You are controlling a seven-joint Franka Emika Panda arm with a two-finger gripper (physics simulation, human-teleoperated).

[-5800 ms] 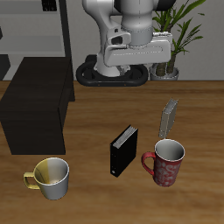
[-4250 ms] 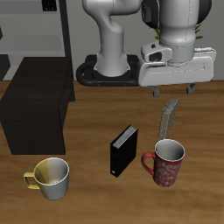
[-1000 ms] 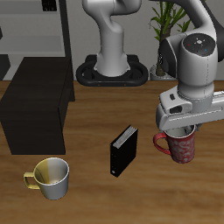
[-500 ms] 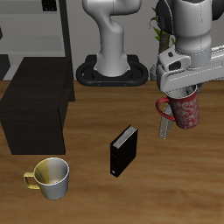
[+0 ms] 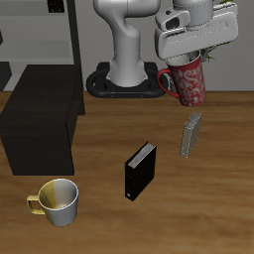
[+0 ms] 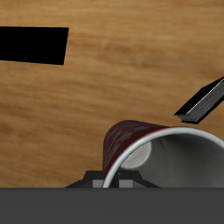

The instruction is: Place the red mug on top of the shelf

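Note:
The red mug (image 5: 190, 81), dark red with pale speckles and a loop handle, hangs high above the table, gripped at its rim. My gripper (image 5: 195, 52) is shut on it. In the wrist view the mug (image 6: 131, 144) shows its light grey inside and red wall close up. The shelf (image 5: 40, 117) is a large matte-black box with a flat top, standing at the far side of the table from the mug; its top is bare. It also shows in the wrist view (image 6: 33, 45) as a black shape.
A small black upright book (image 5: 140, 170) stands mid-table. A grey upright book (image 5: 190, 133) stands below the mug and also shows in the wrist view (image 6: 200, 100). A yellowish-cream mug (image 5: 58, 200) sits near the front edge. The robot base (image 5: 124, 81) is behind.
The gripper went down onto the red mug, closed on it and lifted it. Over the last second the mug has risen high and moved back and toward the shelf side.

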